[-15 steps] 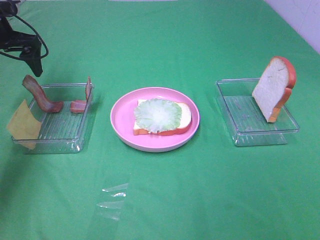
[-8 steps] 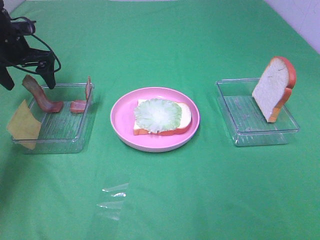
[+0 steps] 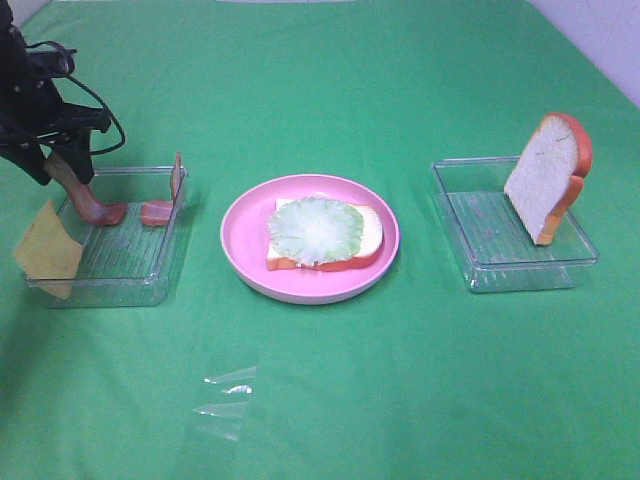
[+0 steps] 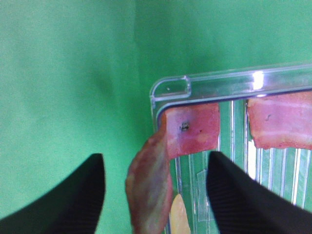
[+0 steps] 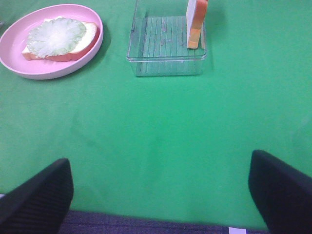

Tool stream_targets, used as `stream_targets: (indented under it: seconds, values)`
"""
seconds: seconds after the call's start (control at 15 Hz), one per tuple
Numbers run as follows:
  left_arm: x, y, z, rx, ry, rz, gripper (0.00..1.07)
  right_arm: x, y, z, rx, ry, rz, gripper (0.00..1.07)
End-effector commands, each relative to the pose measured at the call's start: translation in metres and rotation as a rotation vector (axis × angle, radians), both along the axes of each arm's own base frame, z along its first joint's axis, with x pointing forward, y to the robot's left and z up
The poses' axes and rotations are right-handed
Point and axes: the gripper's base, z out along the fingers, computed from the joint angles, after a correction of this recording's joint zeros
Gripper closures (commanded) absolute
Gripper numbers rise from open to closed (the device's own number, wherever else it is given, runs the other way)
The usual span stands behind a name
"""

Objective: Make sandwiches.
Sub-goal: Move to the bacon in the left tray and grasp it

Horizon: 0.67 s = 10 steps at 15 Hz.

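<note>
- Left pincer (image 3: 62, 172) (image 4: 155, 155) sits at the far-left corner of the left tray (image 3: 130, 290), its fingers (image 4: 78, 195) apart and straddling the curled bacon strip (image 3: 80, 195) (image 4: 148, 190). The wrist view shows a gap on each side, so there is no clamp.
- The curled bacon strip's upper end rises between the fingers and its flat end lies on the tray floor.
- Right pincer (image 5: 160, 157) is wide apart with nothing between, hanging over bare table (image 5: 161, 122); it is not seen in the high view.
- Left tray, at 9 o'clock of the pink plate (image 3: 240, 240), holds the curled strip and a second bacon strip (image 3: 157, 212) (image 4: 280, 119) flat just beside it. The cheese slice (image 3: 45, 250) leans over the tray's 9 o'clock rim.
- Pink plate, centre of the table, holds a bread slice (image 3: 370, 240) lying flat with lettuce (image 3: 315, 230) on top.
- Right tray (image 3: 520, 275), at 3 o'clock of the plate, holds an upright bread slice (image 3: 548, 175) leaning toward its 3 o'clock side.
- Clear plastic scrap (image 3: 225, 400) lies on the table at 7 o'clock of the plate.
- Compared with half a second ago, the left pincer is lower, shifted onto the strip's upper end, and its fingers are closer together. A second ago it was higher still, clear of the tray.
- Food, trays and plate are unmoved.
</note>
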Motion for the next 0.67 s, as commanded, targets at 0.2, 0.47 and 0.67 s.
stream_targets:
  seconds: [0.2,0.47,0.67]
  values:
    - [-0.0086,-0.0051,-0.0008,-0.025,0.101,0.006,0.6,-0.0036,0.0001,-0.0007,-0.003,-0.029,0.007,0.14]
    - [-0.0085,-0.0059,-0.0007,-0.035,0.102,0.013,0.67,-0.0036,0.0001,-0.0007,-0.003,-0.029,0.007,0.14]
    - [-0.0085,-0.0059,-0.0007,-0.035,0.102,0.013,0.88,-0.0036,0.0001,-0.0007,-0.003,-0.029,0.007,0.14]
